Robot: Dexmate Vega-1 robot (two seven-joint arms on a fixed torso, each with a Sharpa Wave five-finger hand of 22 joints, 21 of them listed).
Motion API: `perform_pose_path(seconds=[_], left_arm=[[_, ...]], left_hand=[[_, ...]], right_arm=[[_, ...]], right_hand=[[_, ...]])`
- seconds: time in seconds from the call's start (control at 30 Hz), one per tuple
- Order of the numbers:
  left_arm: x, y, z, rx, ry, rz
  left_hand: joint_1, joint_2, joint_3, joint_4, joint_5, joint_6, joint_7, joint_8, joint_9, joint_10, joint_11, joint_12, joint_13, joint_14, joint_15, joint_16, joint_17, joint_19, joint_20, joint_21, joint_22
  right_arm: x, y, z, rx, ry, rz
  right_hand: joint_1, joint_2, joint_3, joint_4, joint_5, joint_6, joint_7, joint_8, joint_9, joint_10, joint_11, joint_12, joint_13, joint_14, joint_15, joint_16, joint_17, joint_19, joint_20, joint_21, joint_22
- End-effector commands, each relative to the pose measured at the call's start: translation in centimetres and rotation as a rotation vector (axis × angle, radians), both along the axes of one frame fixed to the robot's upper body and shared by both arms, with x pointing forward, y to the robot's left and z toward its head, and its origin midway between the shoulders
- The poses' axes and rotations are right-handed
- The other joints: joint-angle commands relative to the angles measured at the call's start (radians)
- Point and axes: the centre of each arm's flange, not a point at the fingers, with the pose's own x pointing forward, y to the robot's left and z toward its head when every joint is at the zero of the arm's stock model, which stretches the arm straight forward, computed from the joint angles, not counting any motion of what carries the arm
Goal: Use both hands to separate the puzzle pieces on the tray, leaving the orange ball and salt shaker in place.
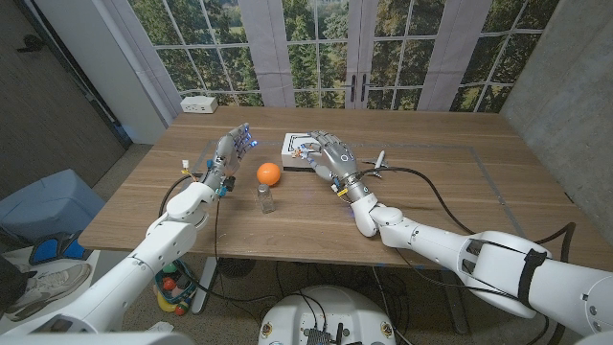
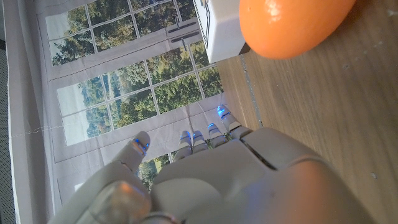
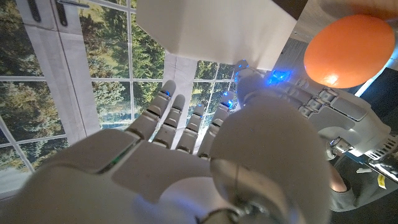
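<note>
Two hands, both holding nothing: left hand (image 1: 228, 153) with fingers extended, raised beside the orange ball (image 1: 269, 173); right hand (image 1: 330, 153) spread above the white tray (image 1: 291, 146). Puzzle pieces obscured. Ball smooth, round; clear glass salt shaker (image 1: 266, 196) upright before it on the wooden desk (image 1: 431, 182).

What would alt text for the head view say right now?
Both robot hands reach over a wooden table: the right robot hand hovers over the white tray, the left robot hand is raised beside it, fingers apart. An orange ball and a salt shaker stand between the arms.
</note>
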Motion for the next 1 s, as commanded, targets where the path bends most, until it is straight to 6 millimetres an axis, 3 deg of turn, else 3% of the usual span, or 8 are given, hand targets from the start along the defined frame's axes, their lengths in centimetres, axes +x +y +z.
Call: perform_pose_path(seconds=[0.03,0.5,0.63,0.7,1.0], left_arm=[[0.2,0.1,0.1,-0.013,-0.004,-0.015],[0.3,0.4,-0.1,-0.024,0.005,-0.007],[0.3,0.4,-0.2,-0.024,0.008,-0.008],[0.3,0.4,-0.2,-0.025,0.009,-0.008],[0.7,0.3,0.0,-0.015,0.014,-0.017]], left_hand=[[-0.009,0.042,0.001,-0.002,0.003,0.009,-0.004,0.002,0.003,0.005,-0.005,-0.001,0.003,0.003,-0.043,-0.001,0.0,0.006,-0.035,-0.005,0.003],[-0.01,0.04,0.001,-0.004,0.003,0.009,-0.006,0.001,0.003,0.004,-0.006,-0.001,0.003,0.004,-0.044,-0.002,0.0,0.01,-0.033,-0.011,0.003],[-0.01,0.039,0.0,-0.005,0.003,0.009,-0.006,0.001,0.003,0.004,-0.008,-0.001,0.003,0.005,-0.046,-0.002,0.0,0.011,-0.033,-0.013,0.003],[-0.01,0.038,0.0,-0.006,0.003,0.009,-0.007,0.001,0.003,0.003,-0.008,-0.002,0.003,0.005,-0.046,-0.002,0.0,0.011,-0.033,-0.014,0.003],[-0.011,0.033,-0.002,-0.009,0.002,0.008,-0.005,0.001,0.003,0.003,-0.009,-0.002,0.003,0.003,-0.044,-0.003,0.0,0.013,-0.032,-0.019,0.003]], right_arm=[[0.1,0.0,-0.3,-0.024,0.009,-0.019],[1.1,1.2,-0.1,-0.045,0.011,0.022],[1.4,1.4,0.1,-0.038,0.019,0.035],[1.5,1.4,0.1,-0.035,0.023,0.041],[1.7,1.2,0.2,-0.013,0.047,0.065]], right_hand=[[0.004,0.001,-0.004,0.0,0.002,-0.006,0.001,-0.005,0.003,-0.001,0.0,-0.003,0.001,-0.006,-0.131,-0.001,0.001,0.005,-0.009,-0.001,0.003],[-0.023,-0.012,-0.018,0.014,0.001,0.011,0.002,-0.002,0.005,0.005,-0.001,0.002,0.0,0.0,-0.128,-0.005,-0.002,0.008,-0.002,-0.003,0.002],[-0.028,-0.004,-0.023,0.017,0.004,0.08,0.004,0.021,0.009,0.027,-0.006,0.012,-0.002,0.007,-0.135,-0.003,-0.002,0.011,-0.004,-0.005,0.002],[-0.031,0.006,-0.029,0.019,0.004,0.154,0.003,0.045,0.011,0.048,-0.01,0.02,-0.004,0.021,-0.14,0.005,0.0,0.017,-0.006,-0.005,0.002],[-0.038,0.039,-0.049,0.022,0.001,0.344,0.009,0.096,0.008,0.118,-0.03,0.042,-0.01,0.046,-0.164,0.027,0.014,0.038,-0.02,-0.003,0.003]])
